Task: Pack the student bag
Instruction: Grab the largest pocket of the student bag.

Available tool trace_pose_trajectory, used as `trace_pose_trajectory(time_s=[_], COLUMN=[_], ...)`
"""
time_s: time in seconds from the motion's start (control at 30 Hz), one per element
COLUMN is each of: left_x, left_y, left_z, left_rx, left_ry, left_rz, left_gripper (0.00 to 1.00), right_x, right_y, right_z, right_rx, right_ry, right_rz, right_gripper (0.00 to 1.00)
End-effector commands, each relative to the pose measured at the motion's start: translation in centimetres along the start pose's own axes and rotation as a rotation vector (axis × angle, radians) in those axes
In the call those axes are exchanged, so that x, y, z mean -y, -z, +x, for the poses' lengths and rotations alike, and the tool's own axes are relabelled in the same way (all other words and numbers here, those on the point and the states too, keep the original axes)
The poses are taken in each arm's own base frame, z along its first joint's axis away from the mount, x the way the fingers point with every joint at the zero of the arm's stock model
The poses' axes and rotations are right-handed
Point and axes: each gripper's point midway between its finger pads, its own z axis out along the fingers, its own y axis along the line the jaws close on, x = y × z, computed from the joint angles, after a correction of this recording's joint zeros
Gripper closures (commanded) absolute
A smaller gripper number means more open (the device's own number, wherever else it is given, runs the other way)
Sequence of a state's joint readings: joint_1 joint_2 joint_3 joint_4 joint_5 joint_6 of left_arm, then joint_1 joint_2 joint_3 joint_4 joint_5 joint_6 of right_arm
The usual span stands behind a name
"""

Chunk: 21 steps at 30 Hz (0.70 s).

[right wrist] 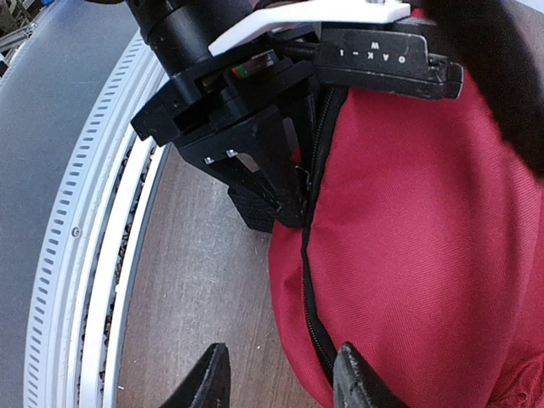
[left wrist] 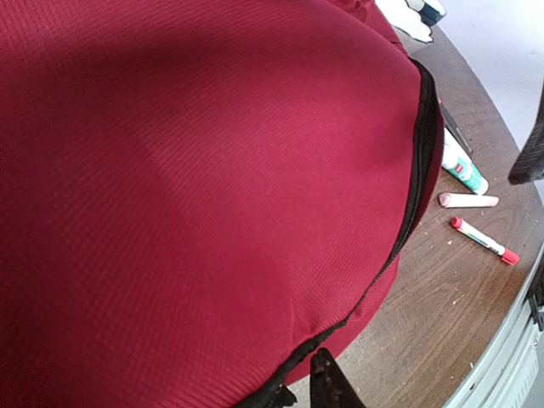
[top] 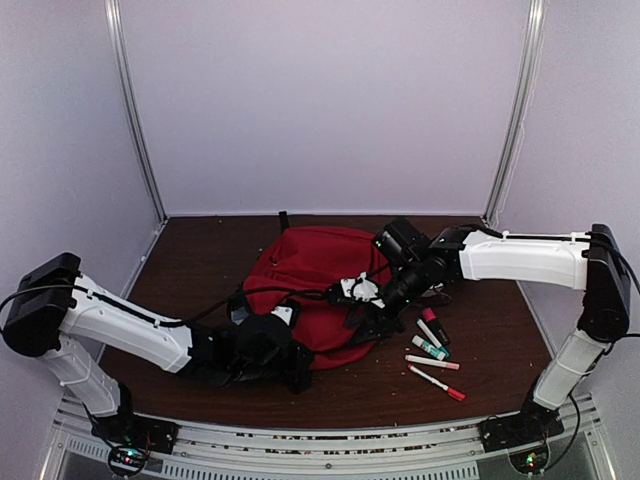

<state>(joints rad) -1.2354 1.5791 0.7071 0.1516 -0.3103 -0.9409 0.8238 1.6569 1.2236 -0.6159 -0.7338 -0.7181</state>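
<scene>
The student bag (top: 310,270) is a big red backpack lying flat in the middle of the table. It fills the left wrist view (left wrist: 212,170), its black zipper (left wrist: 416,161) curving down the right side. My left gripper (top: 303,360) (left wrist: 302,393) is at the bag's near edge. Its fingers (right wrist: 285,183) are closing on the zipper seam. My right gripper (top: 372,322) (right wrist: 280,382) is open at the bag's right edge. One of its fingertips (right wrist: 357,378) touches the zipper (right wrist: 310,297) and the other is over bare table.
Several markers lie right of the bag: a red-capped pen (top: 437,383) (left wrist: 483,240), a pink-tipped one (top: 432,362) (left wrist: 467,201) and a green-and-white one (top: 430,347) (left wrist: 463,170). A perforated metal rail (top: 320,440) (right wrist: 85,255) runs along the table's near edge. White walls enclose the table.
</scene>
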Motion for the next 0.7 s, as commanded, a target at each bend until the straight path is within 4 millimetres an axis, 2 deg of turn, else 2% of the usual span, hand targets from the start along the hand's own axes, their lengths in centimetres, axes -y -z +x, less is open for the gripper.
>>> trace_pose_trajectory(time_s=[0.0,0.23,0.37,0.57,0.67], left_x=[1.4,1.7,1.5,0.2,0.6], left_y=[-0.6,-0.3,0.8,2.1,2.4], left_z=[-1.2,-0.9,-1.1,-1.4,-0.8], left_rx=[0.024,-0.005,-0.009,-0.009,-0.071], left_ry=[0.026,0.0,-0.019,-0.059,-0.13], left_rz=[0.063,0.077,0.07,0.007,0.014], left_gripper=[0.78,0.9,1.0,1.0,1.0], right_x=[-0.2,-0.2,-0.2,-0.2,0.0], right_y=[0.1,0.0,-0.2,-0.3,-0.4], right_z=[0.0,-0.1,-0.2,-0.4,-0.6], right_rx=[0.013,0.021,0.024,0.03,0.049], right_ry=[-0.002,-0.011,-0.016,-0.03,-0.057], right_rz=[-0.012,-0.02,-0.025,-0.033,-0.021], right_gripper=[0.58,0.58,0.58,0.58,0.59])
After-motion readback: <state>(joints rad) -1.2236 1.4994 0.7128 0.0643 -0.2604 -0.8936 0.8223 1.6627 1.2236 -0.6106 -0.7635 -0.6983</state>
